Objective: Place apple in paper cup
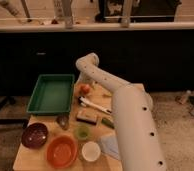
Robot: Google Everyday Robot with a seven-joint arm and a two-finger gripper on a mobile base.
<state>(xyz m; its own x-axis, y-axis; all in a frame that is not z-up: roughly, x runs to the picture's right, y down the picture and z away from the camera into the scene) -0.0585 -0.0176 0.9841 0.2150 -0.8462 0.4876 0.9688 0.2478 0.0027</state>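
– Where's the apple [85, 90] from where you stand?

– On the wooden table [24, 159], towards its far end, right under the tip of the gripper [83, 83]. The gripper comes down on it from above and behind. I cannot tell whether it is touching the fruit or just short of it.

– Is the gripper clenched on it, or released?

– I cannot tell. The white arm [132, 125] bends over that spot, and its end runs straight into the apple from here.

– And the paper cup [91, 150]?

– Well apart from the gripper, down at the near edge of the table. It stands upright with its mouth up and its pale inside showing.

– What lies between the two?

– Just nearer than the gripper is a white-handled tool [96, 105], lying aslant. Nearer again is a flat brown block [86, 117]. After that comes a small green cup [82, 132], just beyond the paper cup.

– Anything off to the sides?

– On my left of the gripper, close beside it, is a green tray [42, 98]. Its long side runs alongside the apple. An orange bowl [61, 152] sits near the front edge, well away from the gripper. It is just beside the paper cup on my left, though I cannot tell if the two touch. Further left is a dark red bowl [34, 135], near the tray's front corner.

– And on the other side?

– A white sheet [111, 146] lies just right of the paper cup, partly under the thick part of the arm. The arm covers that whole side of the table.
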